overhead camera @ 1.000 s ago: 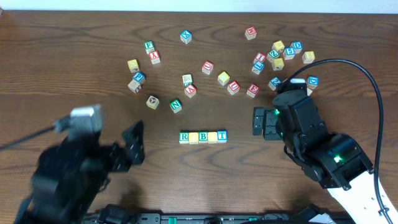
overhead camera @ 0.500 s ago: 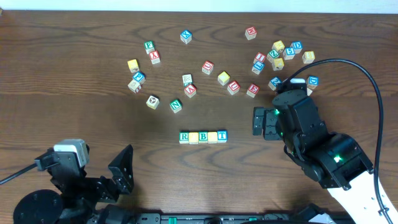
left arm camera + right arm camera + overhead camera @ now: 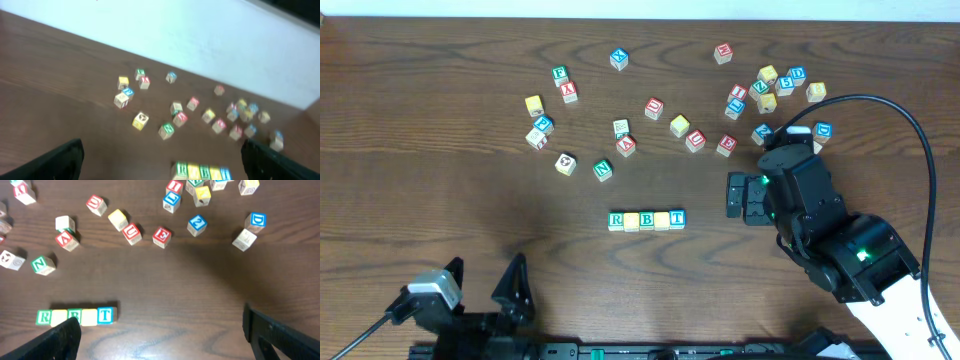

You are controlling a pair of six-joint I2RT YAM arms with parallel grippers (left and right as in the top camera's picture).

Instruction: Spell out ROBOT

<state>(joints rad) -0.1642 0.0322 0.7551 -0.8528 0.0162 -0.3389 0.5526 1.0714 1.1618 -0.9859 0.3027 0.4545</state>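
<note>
Five cubes stand in a touching row in the overhead view: green R (image 3: 616,219), a yellow-topped one (image 3: 631,220), green B (image 3: 647,219), a second yellow-topped one (image 3: 662,219) and blue T (image 3: 677,217). The row also shows in the left wrist view (image 3: 202,171) and the right wrist view (image 3: 75,316). My left gripper (image 3: 485,285) is open and empty at the table's front edge, well left of and below the row. My right gripper (image 3: 730,195) is open and empty, just right of the T cube. Both also show open in their own views, left (image 3: 161,150) and right (image 3: 160,325).
Many loose letter cubes lie scattered across the far half of the table, among them a green N cube (image 3: 603,170), red-lettered cubes (image 3: 695,140) and a cluster at the far right (image 3: 770,85). The right arm's cable (image 3: 910,130) loops over the right side.
My left arm has drawn back toward the table's front edge, away from the row. The right arm and the cubes have not moved.
</note>
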